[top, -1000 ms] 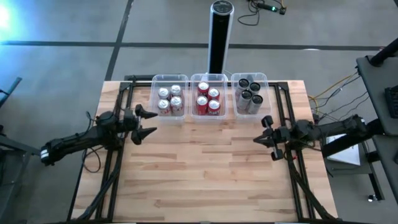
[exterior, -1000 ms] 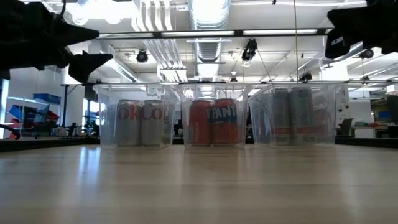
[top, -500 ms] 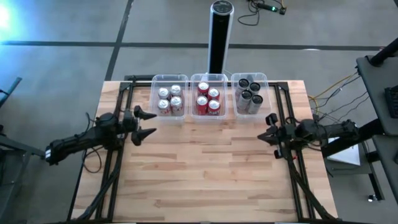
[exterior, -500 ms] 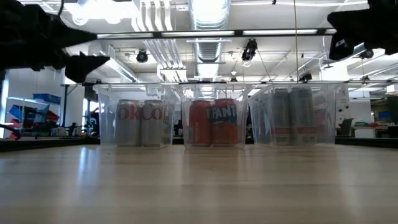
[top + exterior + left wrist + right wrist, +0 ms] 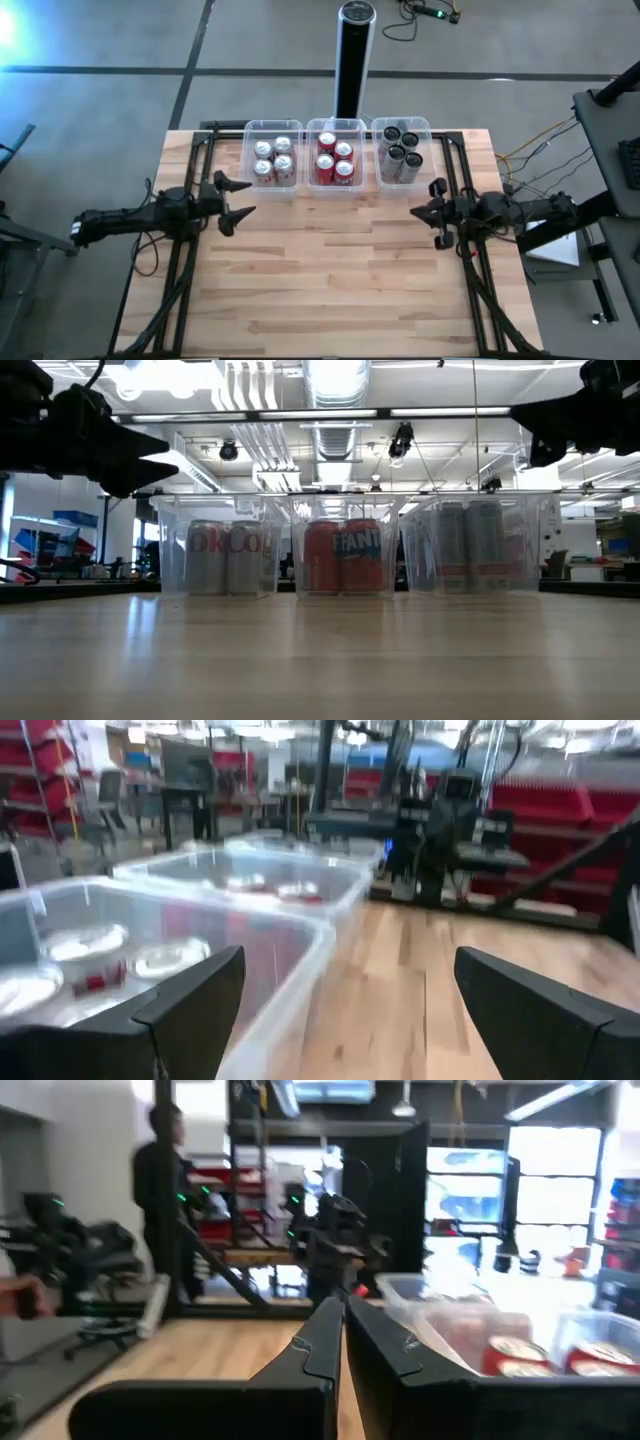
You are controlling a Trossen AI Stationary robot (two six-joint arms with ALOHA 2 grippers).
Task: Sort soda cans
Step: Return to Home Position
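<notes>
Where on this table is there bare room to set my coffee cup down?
The wood of the table between the left hand and the right hand is bare, down to the near edge. The far edge is crowded: three bins side by side, each full of cans.

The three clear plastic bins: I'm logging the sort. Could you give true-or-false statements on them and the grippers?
1. The left clear plastic bin holds four silver-and-red soda cans. True.
2. The middle clear plastic bin holds black cans. False: it holds four red soda cans.
3. The left gripper, near the left bin, is open and empty. True.
4. The right gripper grips a can. False: it is shut on nothing, over the wooden table's right side.
</notes>
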